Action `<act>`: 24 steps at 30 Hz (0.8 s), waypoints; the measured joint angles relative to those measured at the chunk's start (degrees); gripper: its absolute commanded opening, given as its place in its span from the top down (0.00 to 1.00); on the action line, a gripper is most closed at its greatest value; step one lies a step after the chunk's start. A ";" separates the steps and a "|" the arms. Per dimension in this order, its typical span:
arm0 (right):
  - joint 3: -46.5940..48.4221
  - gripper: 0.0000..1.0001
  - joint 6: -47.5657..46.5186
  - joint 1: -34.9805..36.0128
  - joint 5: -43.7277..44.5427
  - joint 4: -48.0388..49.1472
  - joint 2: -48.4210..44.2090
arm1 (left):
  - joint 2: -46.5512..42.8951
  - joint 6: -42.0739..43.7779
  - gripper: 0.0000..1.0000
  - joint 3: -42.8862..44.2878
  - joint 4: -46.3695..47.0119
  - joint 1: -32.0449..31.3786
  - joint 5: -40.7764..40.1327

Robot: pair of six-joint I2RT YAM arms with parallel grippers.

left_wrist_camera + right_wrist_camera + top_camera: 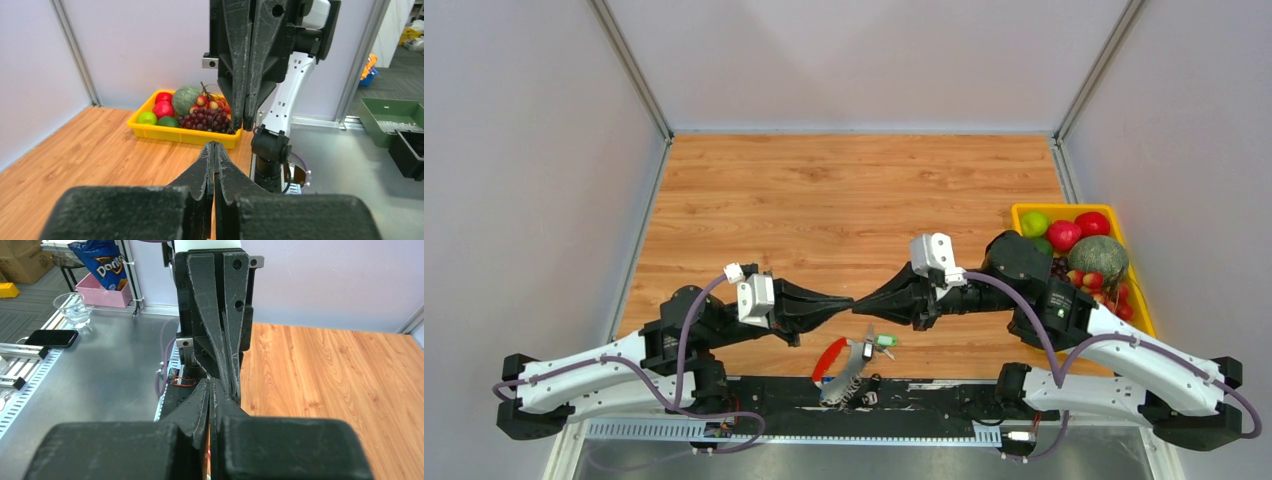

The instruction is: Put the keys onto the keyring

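"Both grippers pinched to a point and nose to nose. Why?"

"Judged from the poses alone, they might seem parked, but both are moving. The left gripper [846,300] and right gripper [865,303] hover over the table [824,200], tips nearly touching. On each, the jaws are pressed together with nothing visible between them. The keyring [842,366] lies below and nearer the bases, at the table's near edge: red loop, silvery chain, green tag. Small dark-headed pieces beside the chain are probably the keys [867,351], though they are too small to be sure. No threading appears begun."

"What do the wrist cameras add?"

"The left wrist view looks along its own closed fingers [207,165] at the right gripper [245,117] hanging opposite, with the yellow fruit tray [175,134] behind it. The right wrist view shows the left gripper [226,385] head-on, equally closed. Neither wrist view shows the keyring or keys. Only the overhead view places them."
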 measured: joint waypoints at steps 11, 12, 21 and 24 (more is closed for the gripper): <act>-6.05 0.57 4.20 0.09 11.28 -3.34 -3.10 | -3.45 -1.57 0.73 -1.51 -2.54 0.00 -8.79; -7.41 0.56 5.07 0.09 12.63 -3.52 -3.43 | -3.82 -1.79 0.64 -1.88 -2.86 0.00 -9.86; -20.70 0.51 14.95 0.09 21.46 -6.80 -4.87 | -5.16 -6.73 0.34 -6.73 -7.52 0.00 -21.77; -24.26 0.54 18.14 0.09 22.01 -6.99 -3.67 | -5.14 -8.61 0.30 -8.07 -9.22 0.00 -25.05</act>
